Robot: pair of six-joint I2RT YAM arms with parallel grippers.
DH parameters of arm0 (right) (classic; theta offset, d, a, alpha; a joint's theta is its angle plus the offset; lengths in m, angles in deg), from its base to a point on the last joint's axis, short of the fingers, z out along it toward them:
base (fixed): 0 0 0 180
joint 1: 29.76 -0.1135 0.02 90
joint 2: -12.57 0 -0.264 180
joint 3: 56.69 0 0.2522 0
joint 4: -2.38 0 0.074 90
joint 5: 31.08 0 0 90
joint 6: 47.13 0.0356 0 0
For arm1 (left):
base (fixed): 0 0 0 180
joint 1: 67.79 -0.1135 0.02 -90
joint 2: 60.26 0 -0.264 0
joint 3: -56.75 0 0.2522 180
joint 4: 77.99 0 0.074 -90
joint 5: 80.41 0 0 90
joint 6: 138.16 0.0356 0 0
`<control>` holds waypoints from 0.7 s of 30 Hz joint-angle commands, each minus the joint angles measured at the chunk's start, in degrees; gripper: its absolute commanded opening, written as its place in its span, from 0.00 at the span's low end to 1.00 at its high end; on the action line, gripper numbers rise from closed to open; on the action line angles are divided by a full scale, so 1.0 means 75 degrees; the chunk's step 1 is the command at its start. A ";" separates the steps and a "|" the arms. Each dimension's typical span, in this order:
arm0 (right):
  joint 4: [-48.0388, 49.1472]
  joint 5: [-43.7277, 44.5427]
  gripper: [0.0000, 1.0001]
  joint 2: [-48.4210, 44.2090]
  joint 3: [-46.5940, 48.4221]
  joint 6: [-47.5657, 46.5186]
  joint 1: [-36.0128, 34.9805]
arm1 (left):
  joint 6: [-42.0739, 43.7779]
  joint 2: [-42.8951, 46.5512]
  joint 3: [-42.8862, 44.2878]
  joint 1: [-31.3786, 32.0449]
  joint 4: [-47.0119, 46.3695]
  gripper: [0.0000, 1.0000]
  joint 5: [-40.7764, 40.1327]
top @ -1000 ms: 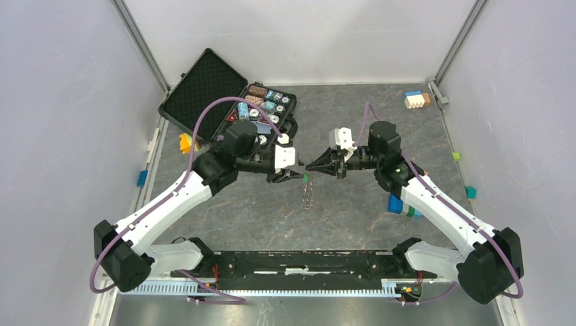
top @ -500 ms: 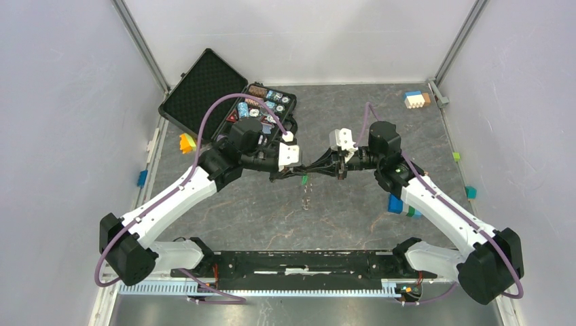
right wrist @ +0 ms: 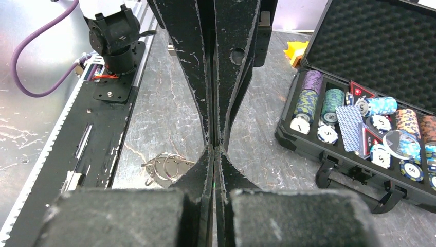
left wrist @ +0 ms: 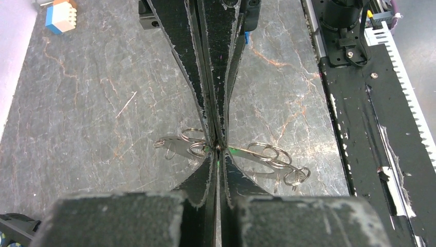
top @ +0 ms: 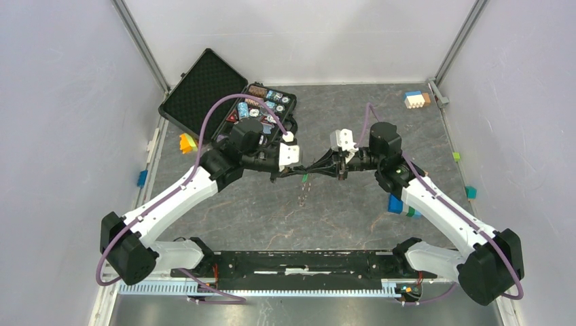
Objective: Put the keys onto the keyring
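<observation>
Pinched shut above the table (top: 258, 217), left hand (top: 299, 172), tips touching those opposite. At the joined tips, green-headed key (top: 305, 178); cannot tell which hand grips it. Directly beneath, hanging in the air in one bunch, grey keys (left wrist: 177, 146) and keyring (left wrist: 297, 176). Likewise pinched shut, right hand (top: 314, 168).

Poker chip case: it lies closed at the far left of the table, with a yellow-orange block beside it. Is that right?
No. The poker chip case is open, not closed: the right wrist view shows its foam-lined lid laid back and the chips exposed. It does lie at the far left, with the yellow-orange block beside it.
</observation>
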 commanded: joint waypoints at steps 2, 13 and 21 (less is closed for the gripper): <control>0.0222 0.0105 0.00 -0.0214 -0.0047 -0.0141 0.0042 | -0.0204 0.0103 0.0108 -0.0002 -0.0015 0.02 -0.0035; -0.0405 0.0570 0.13 -0.0167 -0.0093 -0.0753 0.0025 | 0.0596 -0.0238 0.1131 0.0039 0.1646 0.02 -0.0805; -0.0424 0.0420 0.18 -0.0059 -0.0035 -0.0753 -0.0048 | 0.0825 -0.0645 0.1934 0.0252 0.2635 0.02 -0.1293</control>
